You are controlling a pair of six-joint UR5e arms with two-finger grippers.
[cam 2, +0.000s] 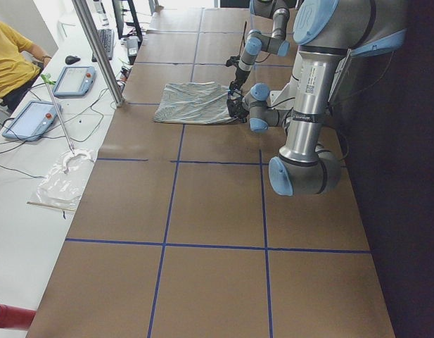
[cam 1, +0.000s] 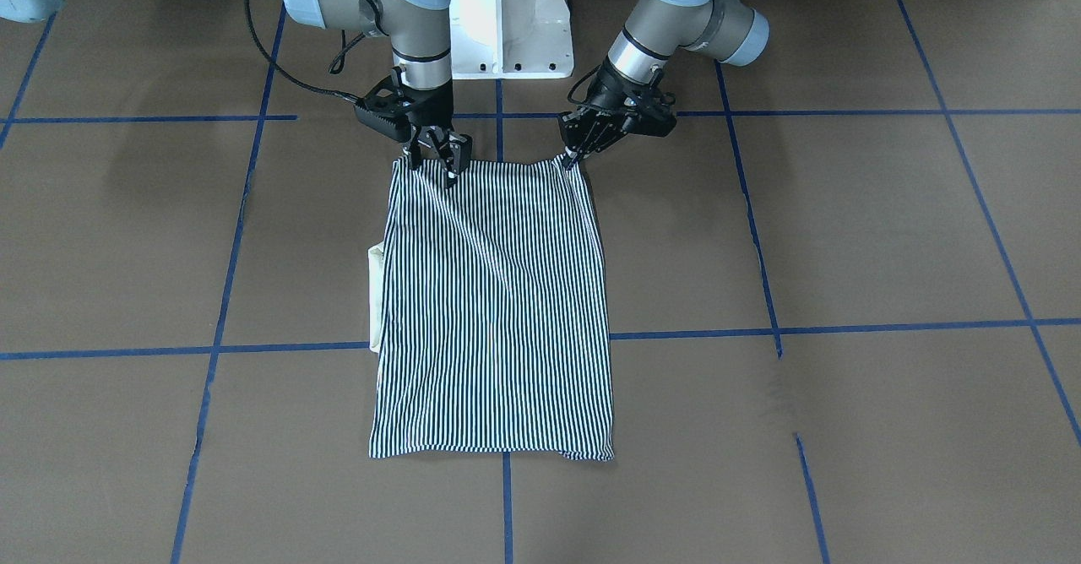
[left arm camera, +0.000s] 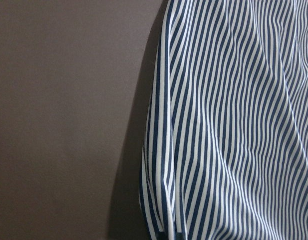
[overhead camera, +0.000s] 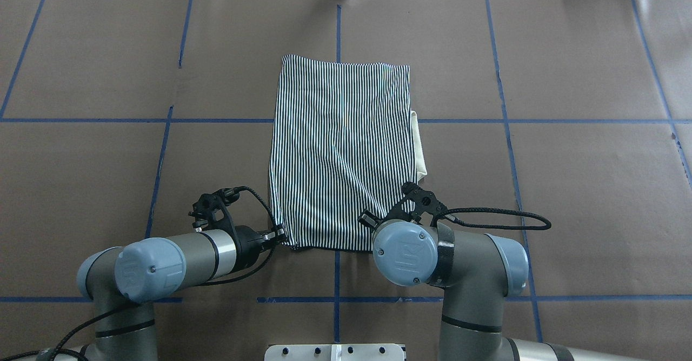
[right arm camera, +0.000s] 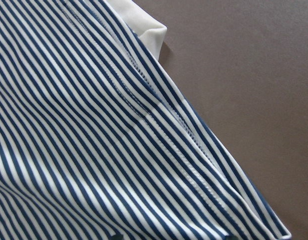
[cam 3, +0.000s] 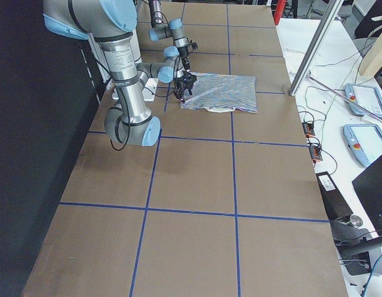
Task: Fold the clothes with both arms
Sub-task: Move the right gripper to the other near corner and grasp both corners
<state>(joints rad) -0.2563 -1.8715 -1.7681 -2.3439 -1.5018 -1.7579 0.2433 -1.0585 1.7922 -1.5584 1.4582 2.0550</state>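
The left tool is clamped on the corner of the polo shirt nearest the white pedestal base, and the right tool rests with fingers apart on that same edge. The shirt lies folded flat on the counter, stretching away from the base, its cream collar peeping out on the right arm's side.
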